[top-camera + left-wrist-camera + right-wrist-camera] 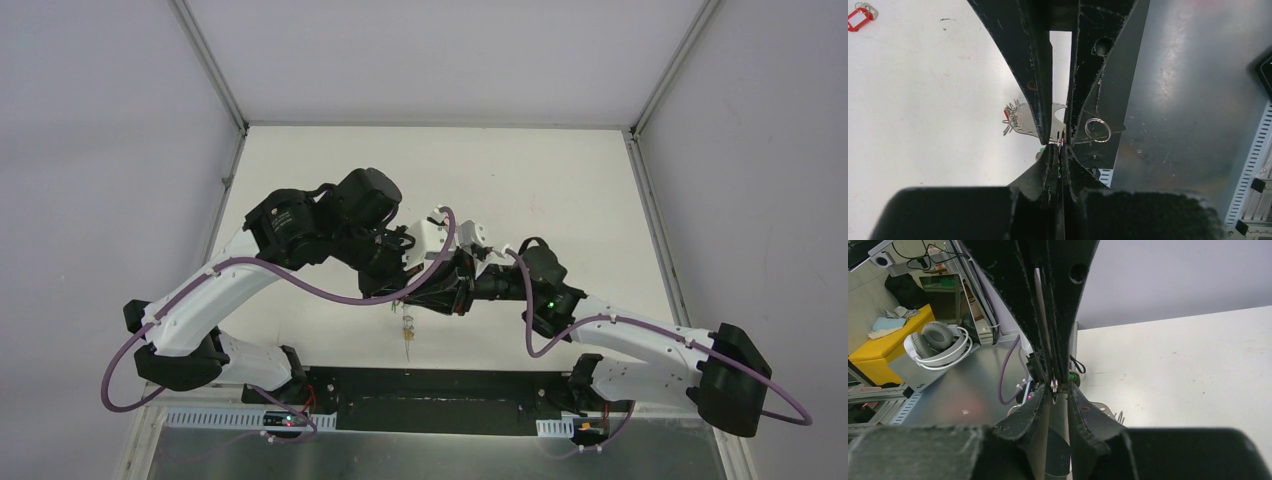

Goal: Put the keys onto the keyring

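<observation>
Both grippers meet tip to tip above the near middle of the white table (520, 180). My left gripper (1060, 146) is shut on the keyring (1040, 305), a thin metal hoop seen edge-on between its fingers (1018, 290). My right gripper (1054, 386) is closing on a small shiny key loop at the same spot. A key with a yellowish tag (407, 330) hangs below the tips. A small silver split ring (1098, 130) and a flat silver piece with holes and prongs (1023, 122) hang beside the tips. A red-tagged key (859, 19) lies apart on the table.
A black plate (440, 385) and a grey metal strip (400, 440) run along the near edge between the arm bases. Grey walls enclose the table on three sides. White headphones (938, 342) and a yellow seat (883, 347) lie outside the cell.
</observation>
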Controlling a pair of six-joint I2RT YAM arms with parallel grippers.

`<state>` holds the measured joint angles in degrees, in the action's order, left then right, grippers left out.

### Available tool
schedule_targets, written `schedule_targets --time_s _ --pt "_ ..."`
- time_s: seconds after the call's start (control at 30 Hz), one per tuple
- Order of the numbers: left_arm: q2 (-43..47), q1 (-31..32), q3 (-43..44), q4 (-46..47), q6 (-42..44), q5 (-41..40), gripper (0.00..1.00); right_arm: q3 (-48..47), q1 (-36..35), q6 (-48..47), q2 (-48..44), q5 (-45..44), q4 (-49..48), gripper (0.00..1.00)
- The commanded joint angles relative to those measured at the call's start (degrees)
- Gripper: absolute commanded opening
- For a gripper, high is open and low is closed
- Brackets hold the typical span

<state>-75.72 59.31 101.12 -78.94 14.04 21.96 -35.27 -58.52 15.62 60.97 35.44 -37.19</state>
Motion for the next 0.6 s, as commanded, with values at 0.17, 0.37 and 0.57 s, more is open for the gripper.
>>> schedule_targets --time_s 0.17,0.37,0.57 --pt "2.3 0.4 0.0 3.2 -0.5 0.9 0.0 -2.6 -0.6 0.3 -0.3 1.5 -3.7 0.0" --pt "3.6 0.4 -1.4 4.4 -0.6 -0.3 0.0 -1.9 -0.6 0.1 -1.1 1.3 -3.5 0.0" --pt "8.1 0.4 -5.5 8.6 -1.3 -3.8 0.41 -1.6 -0.6 -0.2 -1.5 1.2 -3.0 0.0"
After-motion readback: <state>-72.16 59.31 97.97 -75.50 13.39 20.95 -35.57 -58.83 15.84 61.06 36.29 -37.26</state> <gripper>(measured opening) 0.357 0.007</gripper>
